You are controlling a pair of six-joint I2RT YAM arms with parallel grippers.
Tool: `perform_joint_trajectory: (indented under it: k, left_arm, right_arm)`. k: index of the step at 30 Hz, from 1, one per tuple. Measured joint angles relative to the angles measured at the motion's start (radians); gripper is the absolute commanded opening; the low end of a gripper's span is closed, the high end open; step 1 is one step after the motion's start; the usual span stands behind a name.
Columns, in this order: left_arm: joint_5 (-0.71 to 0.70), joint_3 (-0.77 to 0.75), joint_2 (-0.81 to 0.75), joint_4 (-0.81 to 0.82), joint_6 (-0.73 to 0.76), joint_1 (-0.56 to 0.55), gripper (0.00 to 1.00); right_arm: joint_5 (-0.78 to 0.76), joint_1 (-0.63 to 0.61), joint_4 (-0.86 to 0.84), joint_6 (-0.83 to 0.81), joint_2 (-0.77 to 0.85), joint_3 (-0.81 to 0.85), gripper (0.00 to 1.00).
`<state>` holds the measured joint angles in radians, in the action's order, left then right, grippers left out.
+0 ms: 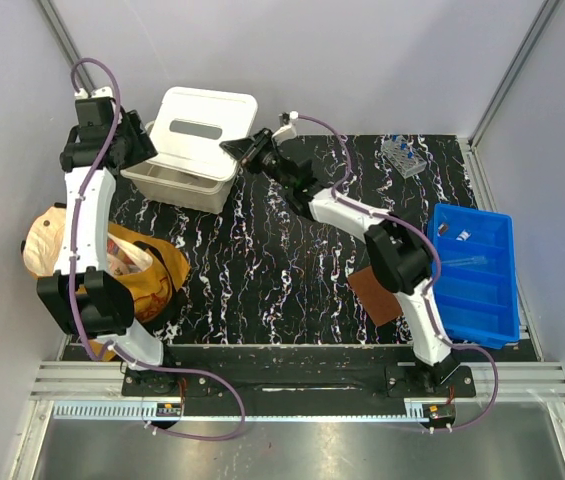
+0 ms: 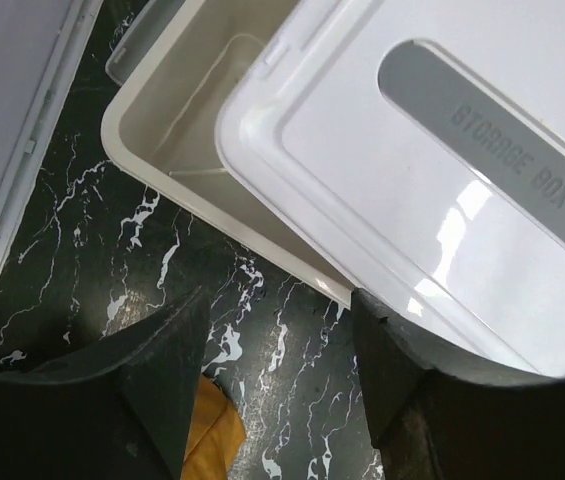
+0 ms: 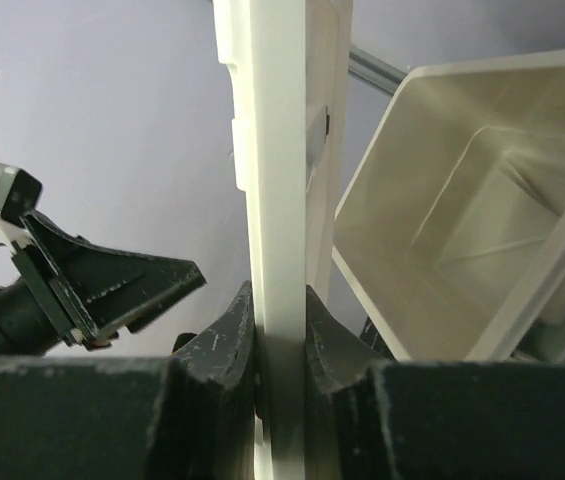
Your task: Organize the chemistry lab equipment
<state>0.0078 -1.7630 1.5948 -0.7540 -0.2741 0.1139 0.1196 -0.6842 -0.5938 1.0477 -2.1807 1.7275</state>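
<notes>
Black table [image 1: 262, 270] with white streaks sits between pale walls [image 1: 362, 60]. On the robot's side, well back from the right claw [image 1: 249, 150], lie a brown mat [image 1: 375, 293] and a blue tray [image 1: 482, 315]. A few small lab things [image 1: 462, 262] sit in the tray. Well back from the left claw [image 1: 127, 150] stands a cloth bag [image 1: 147, 270]. Farther out, the right claw pinches the edge of a white lid [image 1: 207, 120], with its two fingers tight on the plastic. The lid lies crooked on a white box [image 1: 177, 187], and the part of the box that shows looks empty. The left claw hangs just beside the box's other end, fingers apart, holding nothing. Off to the right claw's right, well apart, stands a small clear tube rack [image 1: 404, 155]. A grey strip [image 2: 512, 150] on the lid reads "STORAGE BOX". The job seems barely begun. The box is only partly uncovered, and the lab things and the rack wait outside it.
</notes>
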Motion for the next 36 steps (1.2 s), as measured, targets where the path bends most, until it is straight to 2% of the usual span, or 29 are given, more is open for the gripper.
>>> perform_joint_trajectory:
  k: [3, 6, 12, 15, 20, 22, 25, 27, 31, 36]
  left_arm:
    - [0.023, 0.016, 0.031, 0.009, -0.016, 0.016, 0.60]
    - [0.048, 0.023, 0.072, 0.030, -0.032, 0.015, 0.59]
    - [0.082, 0.051, 0.176, 0.063, -0.045, 0.011, 0.57]
    - [0.082, 0.051, 0.232, 0.067, -0.045, 0.011, 0.57]
    - [0.052, 0.039, 0.296, 0.055, -0.039, 0.011, 0.57]
    - [0.042, 0.024, 0.301, 0.049, -0.036, 0.011, 0.57]
    - [0.032, 0.018, 0.304, 0.048, -0.032, 0.011, 0.57]
    - [0.027, 0.018, 0.304, 0.046, -0.031, 0.011, 0.58]
    - [0.019, 0.017, 0.303, 0.045, -0.030, 0.011, 0.61]
    - [0.018, 0.006, 0.266, 0.037, -0.029, 0.011, 0.63]
  right_arm:
    - [0.028, 0.000, 0.004, 0.074, -0.106, 0.111, 0.07]
    - [0.059, 0.002, 0.005, 0.154, -0.204, 0.208, 0.14]
    - [0.094, 0.002, 0.070, 0.288, -0.399, 0.427, 0.16]
    - [0.092, 0.004, 0.121, 0.317, -0.442, 0.486, 0.31]
    - [0.084, 0.005, 0.183, 0.346, -0.449, 0.509, 0.44]
    - [0.085, 0.006, 0.184, 0.345, -0.449, 0.511, 0.40]
    - [0.084, 0.008, 0.181, 0.348, -0.446, 0.494, 0.16]
    - [0.084, 0.013, 0.163, 0.366, -0.431, 0.446, 0.07]
    - [0.089, 0.027, 0.105, 0.409, -0.413, 0.389, 0.01]
    - [0.082, 0.041, 0.055, 0.463, -0.411, 0.392, 0.01]
